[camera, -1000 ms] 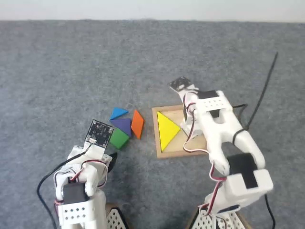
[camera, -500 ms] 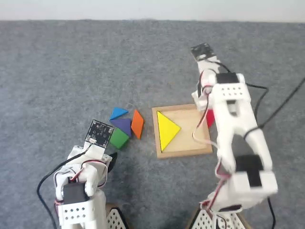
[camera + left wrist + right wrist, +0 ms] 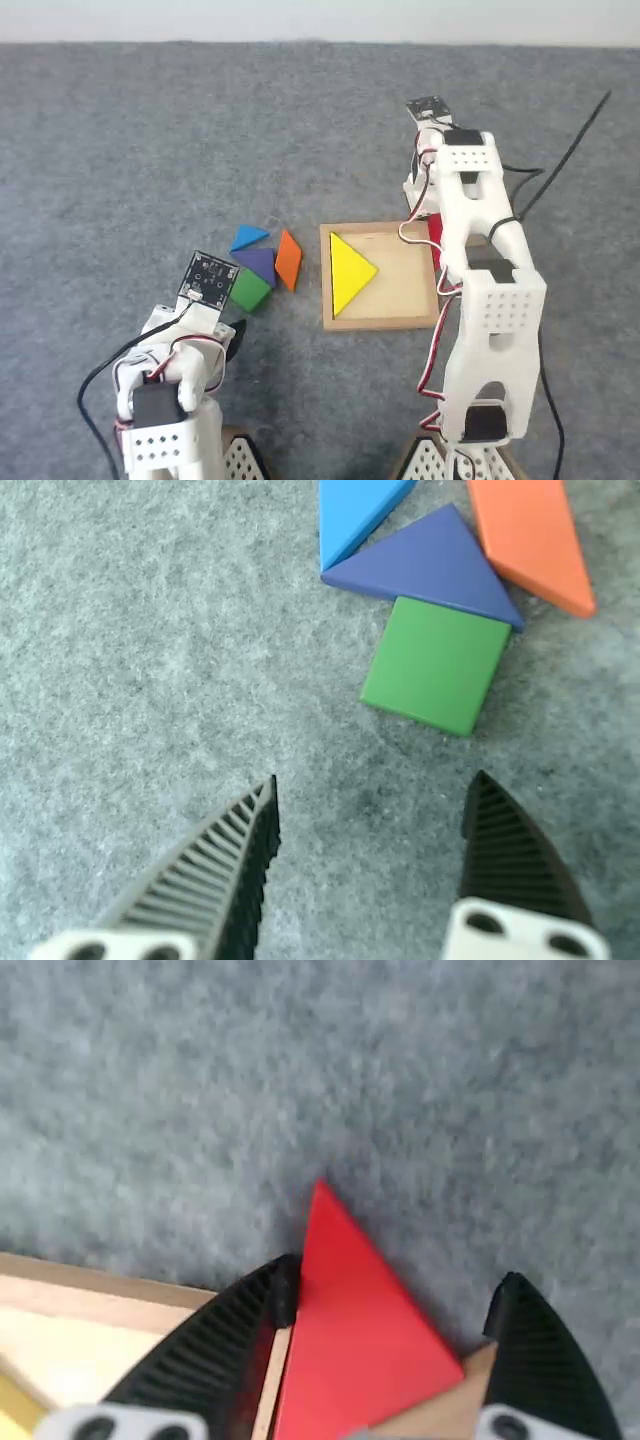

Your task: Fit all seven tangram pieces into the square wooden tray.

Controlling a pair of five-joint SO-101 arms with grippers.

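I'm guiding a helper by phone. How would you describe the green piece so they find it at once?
Find the wooden tray, then the four loose pieces on the carpet beside it. The green piece is the one nearest the left gripper, touching the purple triangle. It alone is square and green.

high: fixed overhead, far, looks down on table (image 3: 120, 130) and both arms | left wrist: close, down past left hand (image 3: 375, 778); shares green square (image 3: 436, 665) with high | right wrist: close, past right hand (image 3: 397, 1270); shares tray (image 3: 100, 1290) edge, red piece (image 3: 350, 1340) with high
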